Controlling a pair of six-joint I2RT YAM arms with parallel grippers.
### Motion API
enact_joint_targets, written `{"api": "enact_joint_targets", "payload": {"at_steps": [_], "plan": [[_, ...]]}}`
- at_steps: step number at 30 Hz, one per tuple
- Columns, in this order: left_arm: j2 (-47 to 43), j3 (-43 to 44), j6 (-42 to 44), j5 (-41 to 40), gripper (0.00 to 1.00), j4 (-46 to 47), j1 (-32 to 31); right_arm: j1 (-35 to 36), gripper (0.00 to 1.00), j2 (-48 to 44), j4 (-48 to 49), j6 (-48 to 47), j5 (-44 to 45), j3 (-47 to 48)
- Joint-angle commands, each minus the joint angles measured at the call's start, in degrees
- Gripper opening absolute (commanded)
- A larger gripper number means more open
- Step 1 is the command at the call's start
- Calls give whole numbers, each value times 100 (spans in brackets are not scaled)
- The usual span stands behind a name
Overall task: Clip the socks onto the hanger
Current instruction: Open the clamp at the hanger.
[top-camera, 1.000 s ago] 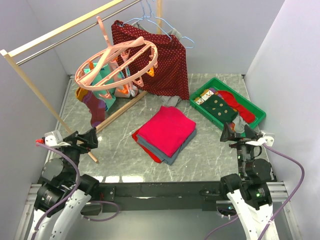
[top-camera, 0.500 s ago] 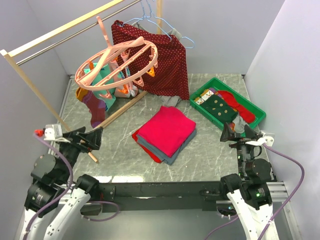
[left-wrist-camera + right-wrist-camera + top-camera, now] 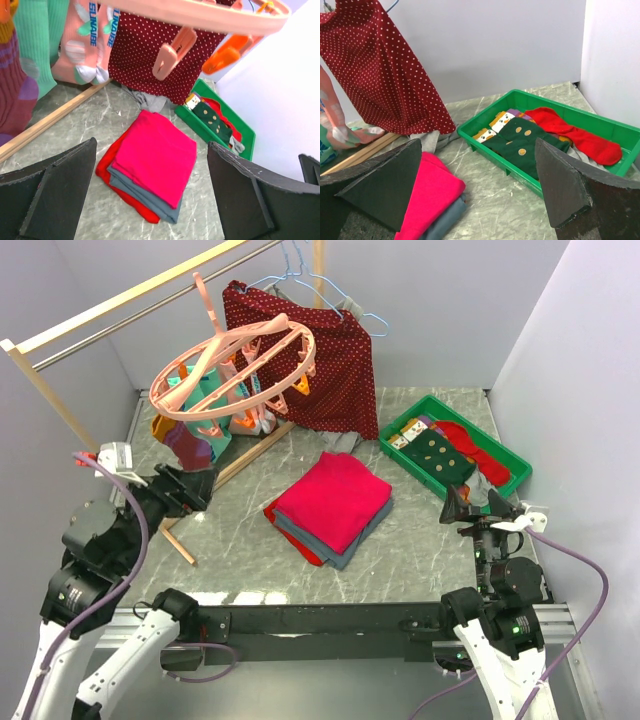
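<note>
The round pink hanger (image 3: 235, 365) hangs tilted from the rail at the back left, and in the left wrist view its rim (image 3: 200, 15) and clips show overhead. Several socks hang clipped under it: a maroon and purple one (image 3: 190, 445), plus teal (image 3: 40, 45) and pink (image 3: 85, 45) ones. More socks lie in the green tray (image 3: 400, 455): dark green dotted ones (image 3: 530, 142) and a red one (image 3: 570, 132). My left gripper (image 3: 195, 490) is open and empty, raised just below the hanging socks. My right gripper (image 3: 475, 505) is open and empty, just in front of the tray.
A folded red and grey cloth stack (image 3: 330, 505) lies mid-table. A dark red dotted garment (image 3: 320, 350) hangs on light-blue wire hangers (image 3: 330, 285) at the back. The wooden rack's rail (image 3: 130, 295) and floor bar (image 3: 240, 460) cross the left side. Walls close in on three sides.
My left arm has lifted and swung forward towards the hanging socks, still open. The right arm has not moved.
</note>
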Motion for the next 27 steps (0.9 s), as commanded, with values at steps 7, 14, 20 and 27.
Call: {"api": "enact_joint_targets", "payload": {"at_steps": [7, 14, 20, 27], "plan": [[1115, 1381, -285, -505, 96, -418, 19, 44, 100, -370, 76, -37, -109, -18], [1468, 1830, -514, -611, 95, -569, 19, 44, 100, -274, 120, -54, -250, -18], [1661, 1812, -382, -944, 98, -551, -7, 36, 100, -238, 102, -72, -320, -9], [1740, 1681, -57, -998, 98, -314, -95, 44, 100, -142, 155, -142, -784, 8]]}}
